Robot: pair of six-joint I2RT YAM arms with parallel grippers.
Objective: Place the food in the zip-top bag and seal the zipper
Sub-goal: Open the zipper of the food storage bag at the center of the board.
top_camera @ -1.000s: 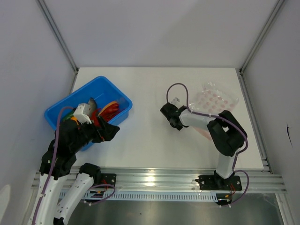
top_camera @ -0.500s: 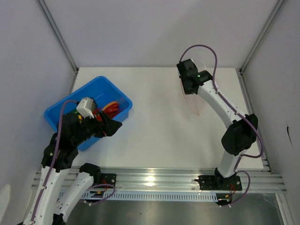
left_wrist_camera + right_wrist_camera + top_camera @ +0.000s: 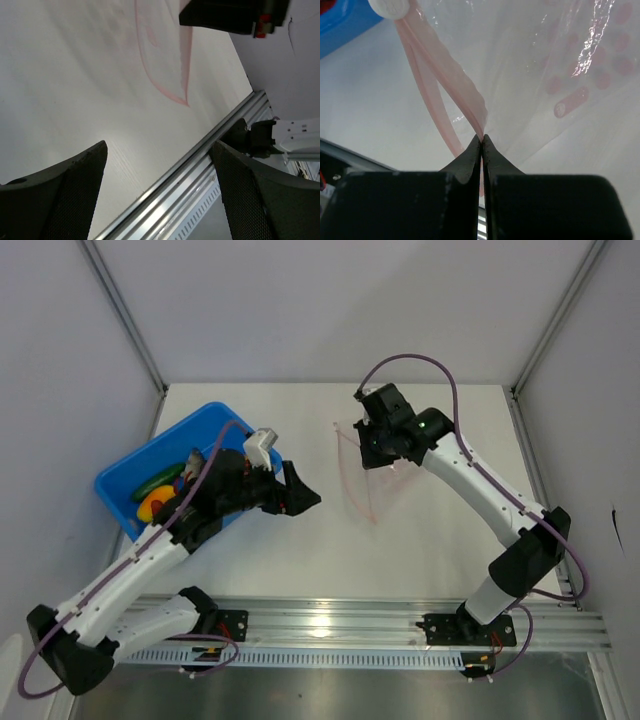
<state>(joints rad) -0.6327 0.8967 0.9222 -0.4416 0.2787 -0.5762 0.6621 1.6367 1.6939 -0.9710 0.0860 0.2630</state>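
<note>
The clear zip-top bag [image 3: 362, 472] hangs from my right gripper [image 3: 372, 445] over the middle of the table, its mouth toward the left. My right gripper [image 3: 481, 137] is shut on the pink zipper strip [image 3: 445, 75] at the bag's mouth; the dotted film [image 3: 560, 75] spreads to the right of it. My left gripper [image 3: 303, 498] is open and empty, to the left of the bag and apart from it. In the left wrist view, my left gripper [image 3: 159, 150] is wide apart, with the bag [image 3: 165, 65] beyond it. The food [image 3: 158, 495] lies in the blue bin.
The blue bin [image 3: 215, 422] stands at the left of the table and shows in the right wrist view [image 3: 340, 20]. The aluminium rail [image 3: 330, 620] runs along the near edge and also shows in the left wrist view [image 3: 200, 165]. Grey walls close in the table.
My left arm has left the bin and reached right toward the table's middle. My right arm has swung from the back centre toward the left and up, carrying the bag.
</note>
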